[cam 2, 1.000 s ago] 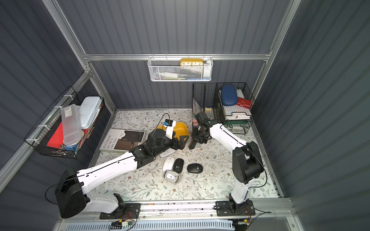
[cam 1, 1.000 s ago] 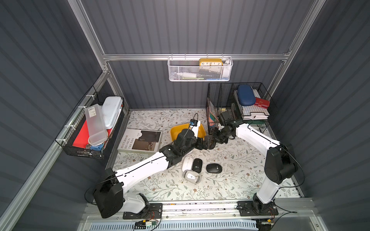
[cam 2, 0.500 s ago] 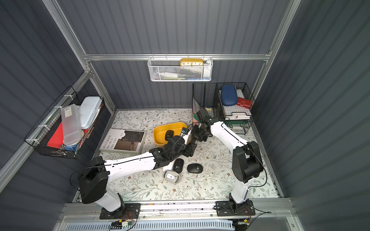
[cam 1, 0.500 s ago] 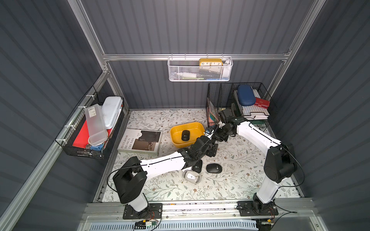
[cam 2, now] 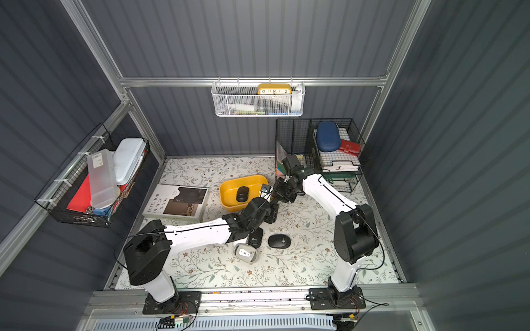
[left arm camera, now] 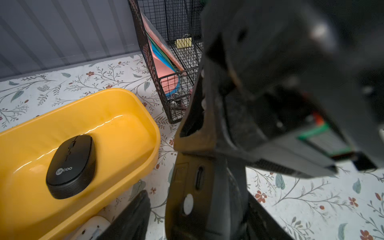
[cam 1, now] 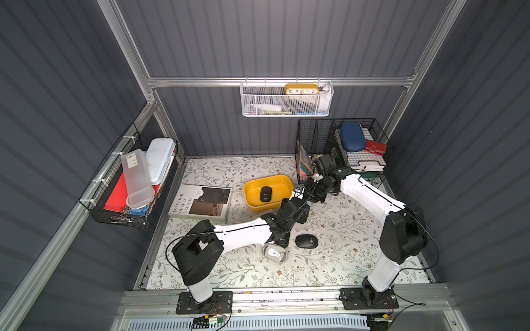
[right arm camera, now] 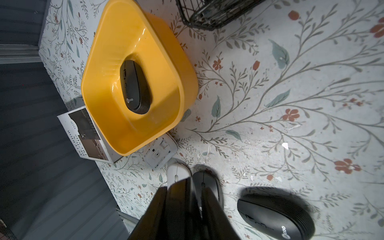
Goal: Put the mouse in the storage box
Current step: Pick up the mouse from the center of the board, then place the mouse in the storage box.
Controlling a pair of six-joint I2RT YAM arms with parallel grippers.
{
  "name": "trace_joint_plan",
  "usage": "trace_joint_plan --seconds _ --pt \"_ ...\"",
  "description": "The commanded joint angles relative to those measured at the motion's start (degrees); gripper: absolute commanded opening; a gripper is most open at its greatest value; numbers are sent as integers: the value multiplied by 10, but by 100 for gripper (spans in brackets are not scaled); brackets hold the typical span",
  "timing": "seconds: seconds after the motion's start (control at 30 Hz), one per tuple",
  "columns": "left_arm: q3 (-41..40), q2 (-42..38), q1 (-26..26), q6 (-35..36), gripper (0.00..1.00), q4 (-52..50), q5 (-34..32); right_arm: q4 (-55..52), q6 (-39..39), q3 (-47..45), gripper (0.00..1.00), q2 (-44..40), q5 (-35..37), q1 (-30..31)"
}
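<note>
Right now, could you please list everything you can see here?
storage box: one, yellow, centre of table.
boxed mouse: one, black, in that box.
loose black mice: two, table, before the box.
white mice: two; grey-edged one frontmost, another beside a black mouse.
white device: one, underside up, beside the box.
book: one, white and dark, left of box.
wire organiser: one, black, back right; holds blue case, red box.
mesh basket: one, white, back wall; holds yellow clock.
side basket: one, black, left wall; holds clear containers.
left arm, right arm: white and black.
left end effector: black, open, empty, beside the box.
right end effector: black, shut on a dark object, near the left one.
</note>
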Motion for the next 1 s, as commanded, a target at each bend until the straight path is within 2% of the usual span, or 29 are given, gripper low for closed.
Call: trace_joint_plan --seconds 0.0,0.1,0.2,0.4,0.43,0.5,0.63,0.73,0.97 --pt "-11 -36 0 -2 72 20 12 -15 -12 29 8 -9 17 1" --pt "-48 -97 1 -14 74 31 41 -43 -52 73 7 20 43 1" --pt "-96 -183 16 -44 77 20 27 -60 -82 120 7 57 81 5" --pt "-188 -381 128 -136 88 -9 22 -132 -164 281 6 171 173 50" --pt "-193 -407 144 -160 92 -17 13 -144 -177 313 6 194 198 64" --pt "-198 -439 162 -182 94 -21 7 -162 -206 368 6 232 240 89" --pt "-182 -459 164 -217 97 -40 -41 -169 -276 456 6 297 363 143" --pt "-174 -464 164 -212 97 -43 -58 -180 -323 517 6 347 428 165" --pt "-167 -472 164 -201 99 -56 -76 -143 -463 562 5 421 581 203"
